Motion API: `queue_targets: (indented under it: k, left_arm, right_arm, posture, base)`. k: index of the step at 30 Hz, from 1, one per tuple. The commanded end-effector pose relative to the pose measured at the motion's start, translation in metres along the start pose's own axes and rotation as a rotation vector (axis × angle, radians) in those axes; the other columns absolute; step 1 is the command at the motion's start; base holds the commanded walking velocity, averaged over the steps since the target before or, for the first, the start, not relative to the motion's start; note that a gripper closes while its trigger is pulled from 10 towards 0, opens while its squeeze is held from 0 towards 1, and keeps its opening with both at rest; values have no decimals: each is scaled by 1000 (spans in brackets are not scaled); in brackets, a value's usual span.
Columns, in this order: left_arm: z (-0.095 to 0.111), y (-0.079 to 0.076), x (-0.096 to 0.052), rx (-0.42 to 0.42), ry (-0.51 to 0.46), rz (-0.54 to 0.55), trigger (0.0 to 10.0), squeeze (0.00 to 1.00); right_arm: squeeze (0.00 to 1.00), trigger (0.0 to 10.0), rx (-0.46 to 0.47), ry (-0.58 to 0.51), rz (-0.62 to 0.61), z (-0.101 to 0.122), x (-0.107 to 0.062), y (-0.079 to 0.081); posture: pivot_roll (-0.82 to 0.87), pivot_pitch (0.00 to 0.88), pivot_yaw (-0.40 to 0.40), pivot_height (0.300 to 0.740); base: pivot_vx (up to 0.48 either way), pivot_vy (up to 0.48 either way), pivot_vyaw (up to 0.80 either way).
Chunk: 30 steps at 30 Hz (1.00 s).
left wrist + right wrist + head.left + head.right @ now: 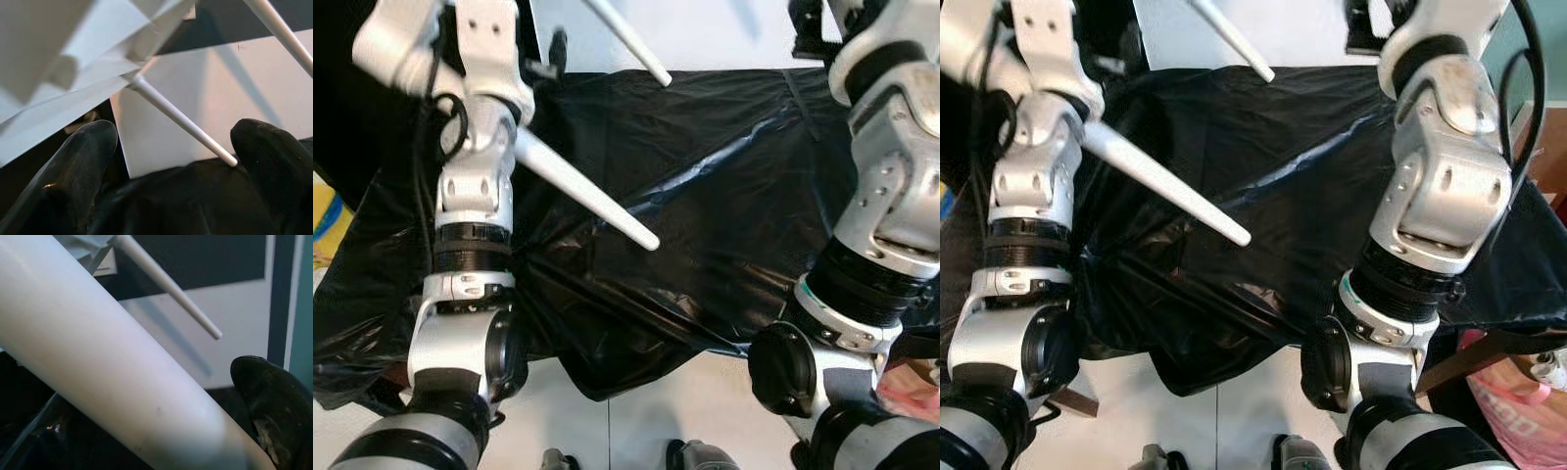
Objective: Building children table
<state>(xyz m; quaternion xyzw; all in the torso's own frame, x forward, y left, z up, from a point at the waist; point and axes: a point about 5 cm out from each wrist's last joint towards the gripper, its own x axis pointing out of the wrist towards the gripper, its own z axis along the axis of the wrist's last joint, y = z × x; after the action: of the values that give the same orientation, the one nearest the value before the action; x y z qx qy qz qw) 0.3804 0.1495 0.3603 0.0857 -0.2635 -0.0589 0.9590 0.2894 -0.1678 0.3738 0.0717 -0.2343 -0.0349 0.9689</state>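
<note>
Two arms raised: both at work over the far side.
Right gripper (146, 431): fingers around a white tapered table leg (98, 362).
Left gripper (171, 161): fingers spread wide, nothing between.
Second leg (582, 191): long axis slanting near-right over crumpled black plastic sheeting (724, 196); left arm nearer.

Black plastic sheet (705, 225) — pink bag (1518, 411)

Both arms run off the top edge; right hand cut away. Near white table leg (582, 191): upper end hidden behind left arm (475, 211). Far leg (628, 41) cropped at top. Pink item (1518, 411), near right corner, cropped, possibly a bag. Black sheet (705, 196) covers whatever lies beneath.
</note>
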Motion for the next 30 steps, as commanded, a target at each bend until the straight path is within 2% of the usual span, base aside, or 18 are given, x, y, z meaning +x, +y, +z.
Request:
queue_targets:
  k: [1,2,3,4,5,6,9,11,24,26,27,29,30]
  left_arm:
    - [34,28,1,-52,-105,621,10000,0]
    - [49,23,8,-67,-151,581,10000,0]
    - [49,23,8,-67,-151,581,10000,0]
    - [59,16,12,-88,-184,537,10000,0]
    - [59,16,12,-88,-184,537,10000,0]
    - [66,10,15,-99,-198,506,10000,0]
    - [69,3,17,-101,-207,471,10000,0]
    - [70,-9,19,-102,-200,427,10000,0]
    - [67,-24,18,-106,-165,370,10000,0]
    - [59,-33,15,-109,-143,325,10000,0]
    - [59,-33,15,-109,-143,325,10000,0]
    - [39,-51,6,-132,-91,225,10000,0]
    - [39,-51,6,-132,-91,225,10000,0]
  right_arm:
    - [0,10000,117,15,1,-14,-10,-9]
    - [0,10000,172,42,-23,-28,-15,-17]
    - [0,10000,172,42,-23,-28,-15,-17]
    - [0,10000,189,67,-44,-42,-20,-23]
    - [0,10000,189,67,-44,-42,-20,-23]
    - [0,10000,197,85,-58,-53,-23,-27]
    - [0,10000,156,126,-66,-65,-27,-30]
    - [0,10000,139,160,-45,-80,-32,-28]
    - [0,10000,139,211,-30,-101,-42,-28]
    - [0,10000,69,221,-22,-112,-48,-28]
    - [0,10000,69,221,-22,-112,-48,-28]
    - [0,10000,-20,234,-61,-127,-59,-29]
    - [0,10000,-20,234,-61,-127,-59,-29]
  posture:
    - [-218,120,38,740]
    - [-210,120,49,740]
    - [-210,120,49,740]
    - [-206,120,55,740]
    - [-206,120,55,740]
    - [-205,121,58,740]
    - [-201,123,63,740]
    - [-191,129,78,740]
    - [-174,145,73,740]
    - [-173,150,70,740]
    - [-173,150,70,740]
    - [-172,157,72,740]
    - [-172,157,72,740]
  base:
    - [0,0,0]
    - [0,0,0]
    - [0,0,0]
    - [0,0,0]
    - [0,0,0]
    - [0,0,0]
    - [0,0,0]
    - [0,0,0]
    - [0,0,0]
    - [0,0,0]
    - [0,0,0]
    - [0,0,0]
    - [0,0,0]
